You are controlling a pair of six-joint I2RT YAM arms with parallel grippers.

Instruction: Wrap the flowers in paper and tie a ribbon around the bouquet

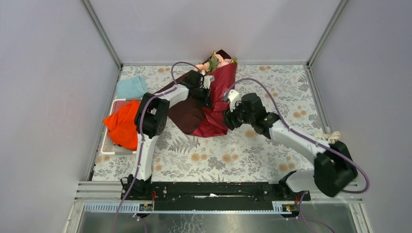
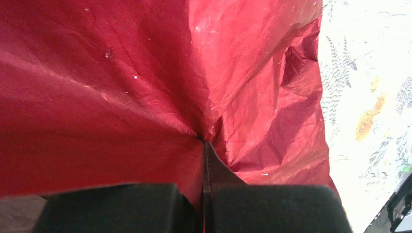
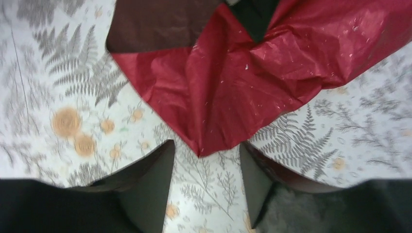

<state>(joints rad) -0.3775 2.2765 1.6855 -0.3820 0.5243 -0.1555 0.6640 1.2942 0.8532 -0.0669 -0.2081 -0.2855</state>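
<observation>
The bouquet lies at the back middle of the table, with pink flowers (image 1: 216, 62) poking out of its far end. The dark red paper (image 1: 221, 94) is loosely folded round them and spreads towards the front. My left gripper (image 1: 208, 95) is shut on a fold of the paper (image 2: 121, 73), which puckers into its closed tips (image 2: 204, 144). My right gripper (image 1: 227, 118) stands open well above the tablecloth. A pointed corner of the paper (image 3: 228, 82) lies loose beyond its fingertips (image 3: 206, 144). A cream ribbon (image 1: 328, 136) lies at the table's right edge, by the right arm.
An orange cloth (image 1: 124, 124) lies partly on a white tray (image 1: 108, 148) at the left edge. A light blue cloth (image 1: 131, 87) sits behind it. The flower-printed tablecloth (image 1: 233, 155) covers the table, and grey walls close it in on three sides.
</observation>
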